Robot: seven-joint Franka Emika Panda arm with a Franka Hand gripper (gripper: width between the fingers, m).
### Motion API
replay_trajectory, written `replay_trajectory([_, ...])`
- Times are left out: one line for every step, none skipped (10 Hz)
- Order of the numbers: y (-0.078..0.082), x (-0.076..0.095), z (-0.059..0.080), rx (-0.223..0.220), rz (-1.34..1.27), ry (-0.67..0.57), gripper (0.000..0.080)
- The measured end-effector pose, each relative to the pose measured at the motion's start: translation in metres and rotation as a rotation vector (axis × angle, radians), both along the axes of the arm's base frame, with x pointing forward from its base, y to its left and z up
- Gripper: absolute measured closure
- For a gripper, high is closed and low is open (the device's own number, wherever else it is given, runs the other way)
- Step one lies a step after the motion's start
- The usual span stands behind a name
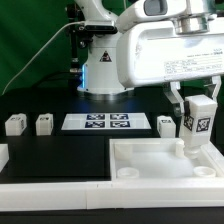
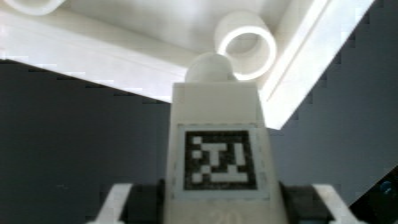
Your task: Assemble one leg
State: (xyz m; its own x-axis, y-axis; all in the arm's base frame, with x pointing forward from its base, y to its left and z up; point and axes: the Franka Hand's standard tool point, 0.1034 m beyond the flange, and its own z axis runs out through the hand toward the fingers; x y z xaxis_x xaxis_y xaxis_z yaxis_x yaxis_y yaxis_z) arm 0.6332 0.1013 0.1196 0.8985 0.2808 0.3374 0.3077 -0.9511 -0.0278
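- The Panda arm [image 1: 165, 50] is reaching down on the exterior view's right, bringing its load over the work.
- The white tray-like piece [image 1: 160, 168] is lying flat on the black table [image 1: 50, 158] with its rim up, so its corner socket is facing the gripper.
- The marker board [image 1: 105, 122] is lying behind it.
- The gripper [image 1: 197, 112] is clamping the leg [image 1: 197, 128] by its sides. It is holding it upright above that corner, and I cannot tell whether the leg is touching.
- Three spare legs [image 1: 14, 125] [image 1: 44, 124] [image 1: 165, 125] are lying on the table.
- The leg's tip is pointing just beside the socket ring [image 2: 249, 45], apparently being lined up for insertion.
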Motion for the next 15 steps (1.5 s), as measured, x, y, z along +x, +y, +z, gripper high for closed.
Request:
replay_trajectory([0.008, -0.001, -0.002, 0.006, -0.004, 0.003, 0.0506])
replay_trajectory([0.011, 0.000, -0.003, 0.006, 0.001, 0.003, 0.0506])
replay_trajectory([0.014, 0.003, -0.004, 0.008, 0.005, 0.000, 0.0506])
replay_trajectory([0.015, 0.007, -0.006, 0.009, 0.006, -0.001, 0.0506])
replay_trajectory([0.013, 0.006, -0.009, 0.008, 0.006, 0.002, 0.0506])
replay_trajectory([0.014, 0.005, -0.011, 0.007, 0.007, 0.005, 0.0506])
replay_trajectory([0.014, 0.004, -0.012, 0.007, 0.008, 0.007, 0.0506])
replay_trajectory([0.015, 0.004, -0.013, 0.007, 0.008, 0.009, 0.0506])
replay_trajectory([0.015, 0.003, -0.016, 0.007, 0.009, 0.012, 0.0506])
replay_trajectory([0.015, 0.001, -0.019, 0.007, 0.009, 0.016, 0.0506])
replay_trajectory([0.015, 0.001, -0.021, 0.007, 0.009, 0.020, 0.0506])
replay_trajectory([0.014, 0.000, -0.024, 0.006, 0.008, 0.024, 0.0506])
replay_trajectory([0.014, -0.001, -0.027, 0.006, 0.008, 0.028, 0.0506])
replay_trajectory([0.014, -0.002, -0.028, 0.006, 0.007, 0.030, 0.0506])
replay_trajectory([0.014, -0.002, -0.030, 0.006, 0.007, 0.033, 0.0506])
